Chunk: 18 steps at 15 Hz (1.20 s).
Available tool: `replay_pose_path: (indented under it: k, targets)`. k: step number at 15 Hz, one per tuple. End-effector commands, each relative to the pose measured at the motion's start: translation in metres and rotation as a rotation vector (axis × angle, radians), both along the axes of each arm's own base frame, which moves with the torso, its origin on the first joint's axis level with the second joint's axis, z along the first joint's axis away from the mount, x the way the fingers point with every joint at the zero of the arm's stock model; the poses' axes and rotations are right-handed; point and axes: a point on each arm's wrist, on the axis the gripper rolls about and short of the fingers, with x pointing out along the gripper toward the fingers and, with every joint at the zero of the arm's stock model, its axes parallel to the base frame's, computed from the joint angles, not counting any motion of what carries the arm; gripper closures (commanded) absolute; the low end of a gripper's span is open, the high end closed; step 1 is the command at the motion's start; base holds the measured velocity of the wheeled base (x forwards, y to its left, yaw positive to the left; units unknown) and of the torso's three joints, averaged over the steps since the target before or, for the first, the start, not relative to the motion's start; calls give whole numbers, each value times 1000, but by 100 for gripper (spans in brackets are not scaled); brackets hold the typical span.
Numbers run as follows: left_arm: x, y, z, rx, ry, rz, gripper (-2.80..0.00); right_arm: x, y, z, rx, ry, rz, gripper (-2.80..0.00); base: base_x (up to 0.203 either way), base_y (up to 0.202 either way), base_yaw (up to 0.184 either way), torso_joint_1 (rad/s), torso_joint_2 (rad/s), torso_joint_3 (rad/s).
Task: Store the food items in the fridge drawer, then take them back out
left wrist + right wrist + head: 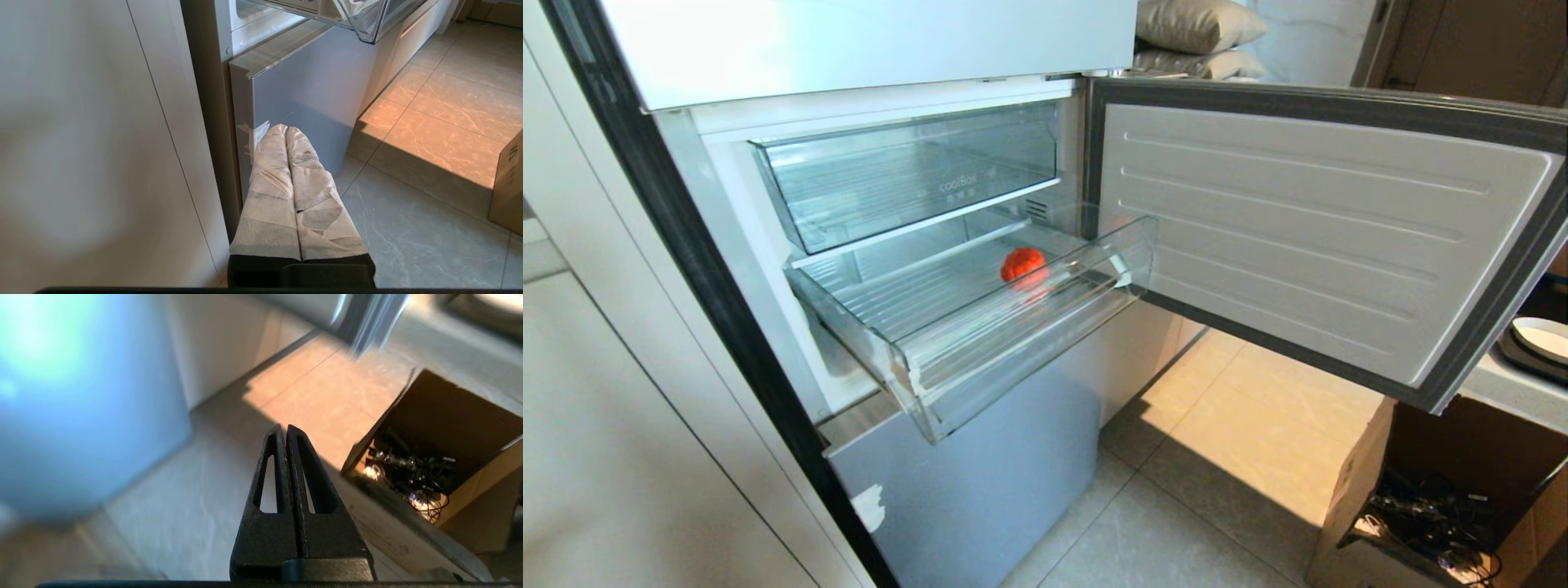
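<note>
A small red-orange ribbed fruit, the food item, lies on the floor of the pulled-out clear fridge drawer, toward its right rear. Neither arm shows in the head view. My left gripper, its fingers wrapped in pale tape, is shut and empty, low beside the blue lower fridge panel; a corner of the drawer hangs above it. My right gripper, black, is shut on nothing, pointing nearly level above the tiled floor between the blue panel and a cardboard box.
The fridge door stands open to the right. A clear "coolBox" bin sits above the drawer. An open cardboard box of cables stands on the floor at right. A counter with a plate is beside it.
</note>
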Motion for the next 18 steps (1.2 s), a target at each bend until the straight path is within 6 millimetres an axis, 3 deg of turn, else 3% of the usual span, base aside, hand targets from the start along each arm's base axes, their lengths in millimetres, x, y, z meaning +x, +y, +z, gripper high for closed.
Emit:
replay_pose_path:
  k: [1, 4, 6, 13, 18]
  targets:
    - [0, 0, 0, 0, 0, 0, 0, -31, 2, -34, -35, -98, 63, 0, 0, 0, 0, 0, 0, 0]
    - [0, 0, 0, 0, 0, 0, 0, -50, 2, -56, -58, -170, 77, 0, 0, 0, 0, 0, 0, 0]
    - [0, 0, 0, 0, 0, 0, 0, -52, 2, -63, -50, -179, 75, 0, 0, 0, 0, 0, 0, 0]
    - [0, 0, 0, 0, 0, 0, 0, -52, 2, -63, -27, -174, 70, 0, 0, 0, 0, 0, 0, 0]
    - [0, 0, 0, 0, 0, 0, 0, -52, 2, -63, -23, -174, 68, 0, 0, -6, 163, 2, 0, 2]
